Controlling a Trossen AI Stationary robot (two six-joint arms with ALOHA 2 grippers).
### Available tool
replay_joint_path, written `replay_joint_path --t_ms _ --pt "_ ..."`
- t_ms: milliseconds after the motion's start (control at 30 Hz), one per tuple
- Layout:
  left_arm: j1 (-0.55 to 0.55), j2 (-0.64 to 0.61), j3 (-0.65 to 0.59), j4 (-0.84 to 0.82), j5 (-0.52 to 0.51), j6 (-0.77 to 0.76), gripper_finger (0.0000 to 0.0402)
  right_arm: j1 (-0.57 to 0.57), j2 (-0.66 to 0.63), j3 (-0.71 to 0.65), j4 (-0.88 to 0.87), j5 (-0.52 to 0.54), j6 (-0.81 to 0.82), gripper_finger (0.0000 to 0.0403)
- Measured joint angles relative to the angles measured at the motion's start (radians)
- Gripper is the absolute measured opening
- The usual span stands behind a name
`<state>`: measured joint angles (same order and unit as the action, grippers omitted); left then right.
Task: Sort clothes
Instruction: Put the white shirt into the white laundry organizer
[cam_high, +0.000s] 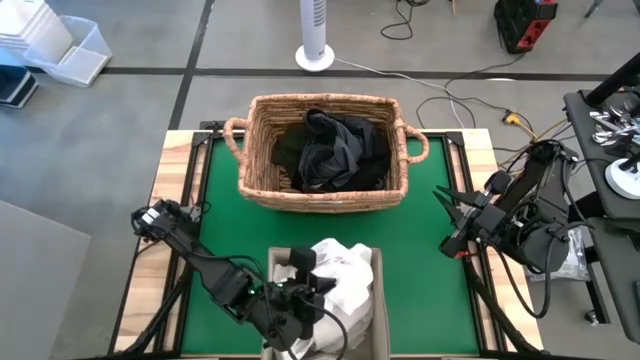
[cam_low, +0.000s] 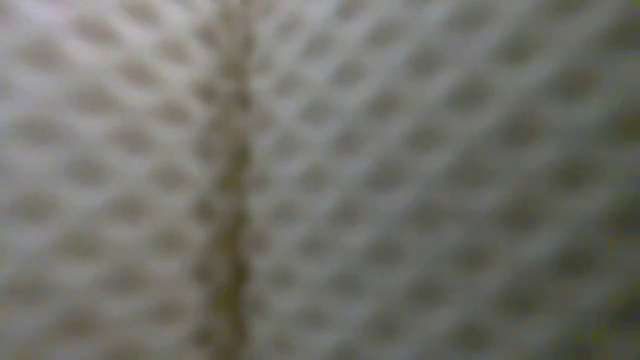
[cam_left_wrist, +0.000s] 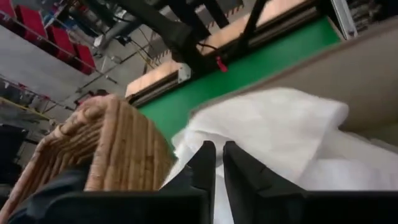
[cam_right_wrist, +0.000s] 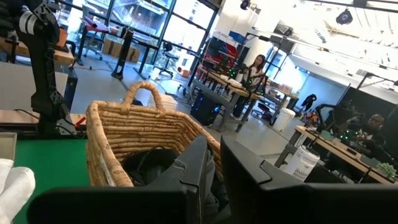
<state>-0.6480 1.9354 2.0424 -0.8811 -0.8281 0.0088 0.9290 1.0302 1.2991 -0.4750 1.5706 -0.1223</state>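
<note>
Green matting covers the counter. Dark clothes fill the wicker basket; white clothes sit in a near bin, where the left pincer is closed. Right pincer waits closed, empty, at the counter's right.

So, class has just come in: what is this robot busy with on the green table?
It is sorting clothes by colour. The left end effector is shut over the white clothes heaped in the grey bin at the table's near edge. Dark clothes already fill the wicker basket at the far side. The right end effector waits, shut, at the right edge of the green mat.
</note>
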Motion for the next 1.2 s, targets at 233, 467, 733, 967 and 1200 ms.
replay_joint_path --t_ms 233,467,733,967,1200 --pt "0.012 0.002 -0.129 0.064 0.102 -0.046 0.0001 0.000 0.000 0.000 0.000 0.000 0.000 0.0038" --pt "0.012 0.001 -0.230 0.073 0.119 -0.172 0.0000 0.000 0.000 0.000 0.000 0.000 0.004 0.0038" --pt "0.011 0.001 -0.267 0.090 0.319 -0.240 0.0000 0.000 0.000 0.000 -0.001 0.000 0.009 0.0038" --pt "0.012 0.000 -0.303 0.072 0.382 -0.323 0.0000 0.000 0.000 0.000 -0.001 0.000 0.011 0.0038" --pt "0.015 0.000 -0.354 0.077 0.394 -0.360 0.0000 0.000 0.000 0.000 -0.001 0.000 0.011 0.0038"
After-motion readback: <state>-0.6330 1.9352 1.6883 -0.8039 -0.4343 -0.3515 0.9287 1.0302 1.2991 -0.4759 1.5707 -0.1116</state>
